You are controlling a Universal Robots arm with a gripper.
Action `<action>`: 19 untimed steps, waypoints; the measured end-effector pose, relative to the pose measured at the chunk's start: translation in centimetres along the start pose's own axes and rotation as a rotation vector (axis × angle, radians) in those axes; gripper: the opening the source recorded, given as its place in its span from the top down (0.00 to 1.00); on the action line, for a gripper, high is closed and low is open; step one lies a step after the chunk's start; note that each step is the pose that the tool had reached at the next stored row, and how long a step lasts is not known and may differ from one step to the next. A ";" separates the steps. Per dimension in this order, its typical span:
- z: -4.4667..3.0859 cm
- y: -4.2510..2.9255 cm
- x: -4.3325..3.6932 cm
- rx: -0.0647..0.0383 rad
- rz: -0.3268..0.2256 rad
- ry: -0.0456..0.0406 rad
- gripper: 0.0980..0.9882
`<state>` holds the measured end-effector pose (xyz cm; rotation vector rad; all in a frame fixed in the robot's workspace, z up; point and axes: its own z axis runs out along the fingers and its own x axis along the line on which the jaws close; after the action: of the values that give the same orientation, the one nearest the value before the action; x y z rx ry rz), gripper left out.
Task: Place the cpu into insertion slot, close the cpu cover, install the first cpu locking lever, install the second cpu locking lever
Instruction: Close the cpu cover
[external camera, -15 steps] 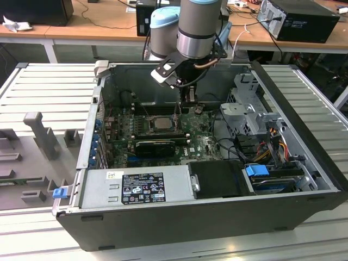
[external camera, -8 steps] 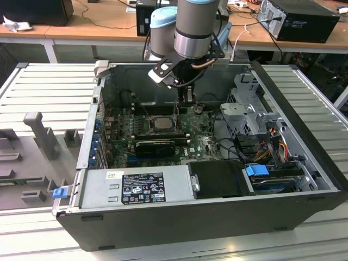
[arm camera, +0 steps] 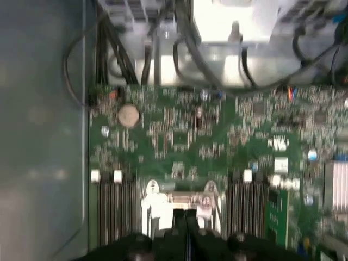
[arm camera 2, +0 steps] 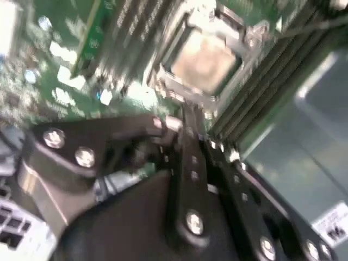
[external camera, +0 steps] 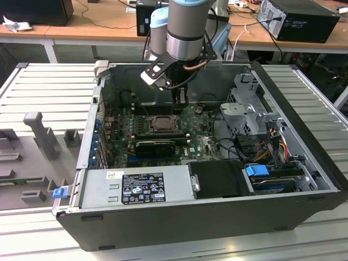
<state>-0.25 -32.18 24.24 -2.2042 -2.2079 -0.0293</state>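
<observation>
- One open case [external camera: 217, 223] holds the slot [external camera: 162, 124], just above and left of the exterior view's centre
- Cpu [arm camera 2: 204, 57] sits in the slot, cover [arm camera 2: 251, 39] seemingly down: two steps look done
- Levers: cannot tell
- Gripper [arm camera 2: 182, 118] clenched, nothing seen between its fingers, beside the slot

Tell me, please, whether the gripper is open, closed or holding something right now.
Gripper: closed, fingers together, nothing visible between them; its tip is close to the cpu.
</observation>
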 end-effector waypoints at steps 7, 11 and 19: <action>1.00 -1.74 -0.03 0.000 -0.002 -0.0016 0.99; 1.76 -2.23 -0.05 -0.001 -0.022 -0.0016 0.99; 1.81 -3.41 -0.05 -0.001 -0.028 -0.0017 0.99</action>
<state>-3.66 -32.19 22.45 -2.1745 -2.2401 -0.0289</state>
